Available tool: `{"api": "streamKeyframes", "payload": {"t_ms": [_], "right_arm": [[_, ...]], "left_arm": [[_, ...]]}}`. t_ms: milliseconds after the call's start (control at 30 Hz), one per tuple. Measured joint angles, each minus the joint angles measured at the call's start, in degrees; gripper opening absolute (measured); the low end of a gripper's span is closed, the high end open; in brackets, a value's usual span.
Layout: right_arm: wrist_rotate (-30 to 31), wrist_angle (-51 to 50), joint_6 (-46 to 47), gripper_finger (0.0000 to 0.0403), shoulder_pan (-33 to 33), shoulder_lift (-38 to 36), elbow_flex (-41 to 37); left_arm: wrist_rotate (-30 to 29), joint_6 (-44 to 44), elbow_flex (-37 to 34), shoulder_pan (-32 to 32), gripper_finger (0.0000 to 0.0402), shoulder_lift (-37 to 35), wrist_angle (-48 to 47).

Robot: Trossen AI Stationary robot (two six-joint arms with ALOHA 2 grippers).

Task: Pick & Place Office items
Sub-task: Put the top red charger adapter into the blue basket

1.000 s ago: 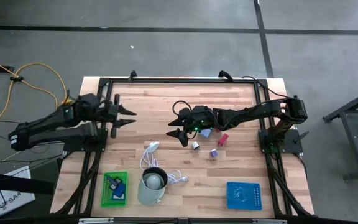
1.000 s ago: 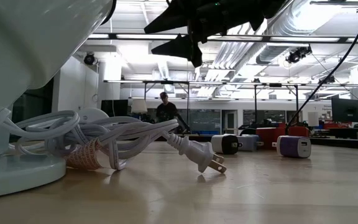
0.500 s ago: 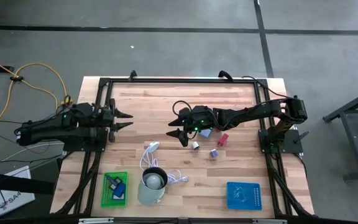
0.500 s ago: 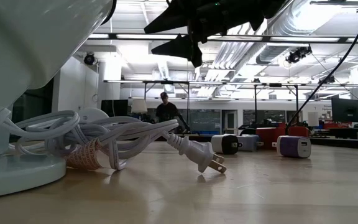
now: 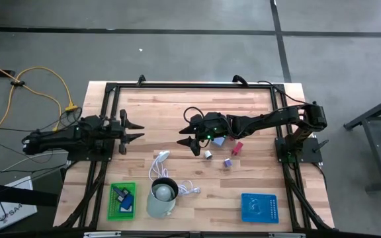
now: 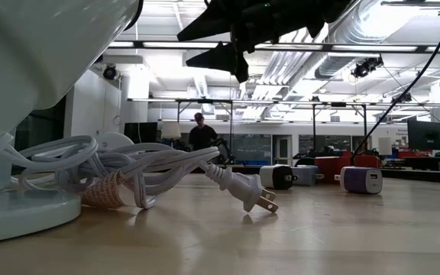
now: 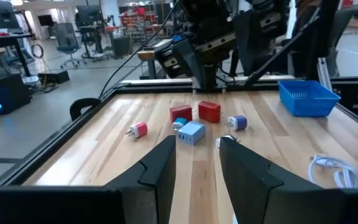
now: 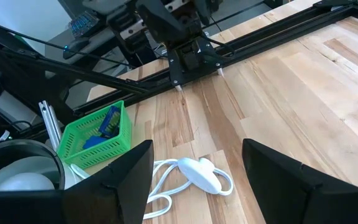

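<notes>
At the worktop's left edge your left gripper [image 5: 132,128] was sinking slowly with its jaws parted and nothing between them, its tips pointing toward the middle. Near the front edge, left of centre, the green basket [image 5: 122,200] already held a few blue pieces, so I judge the sorting was partly done. Just right of it stood the pale desk lamp with the white cable [image 5: 159,163] coiled behind it.

Your right gripper [image 5: 188,139] hung above the middle of the worktop, fingers spread and empty, with the cable's oval switch below it in the right wrist view. The loose office items lay a little further right under that arm: a light blue block [image 7: 191,132], two red blocks [image 7: 209,112], a purple-and-white piece [image 5: 228,162], a small white one [image 5: 208,154] and, apart from them, a red-and-white plug piece [image 7: 137,130]. The blue basket [image 5: 259,207] sat near the front right corner; I could not tell what it held.

You appeared to be between picks. The next move called for drawing the right gripper back over that cluster, lowering onto one piece, and closing squarely without nudging its neighbours.
</notes>
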Motion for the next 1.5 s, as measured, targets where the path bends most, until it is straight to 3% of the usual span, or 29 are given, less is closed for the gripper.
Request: {"api": "streamKeyframes", "payload": {"t_ms": [600, 1500], "right_arm": [[0.0, 0.0, 0.0, 0.0233, 0.0, 0.0, 0.0], [0.01, 0.0, 0.0, 0.0233, 0.01, 0.0, 0.0]], "left_arm": [[-1.67, -1.93, -6.63, -0.01, 0.012, -0.85, 4.56], [-3.25, -6.64, -8.3, -0.01, 0.012, -0.85, 5.05]]}}
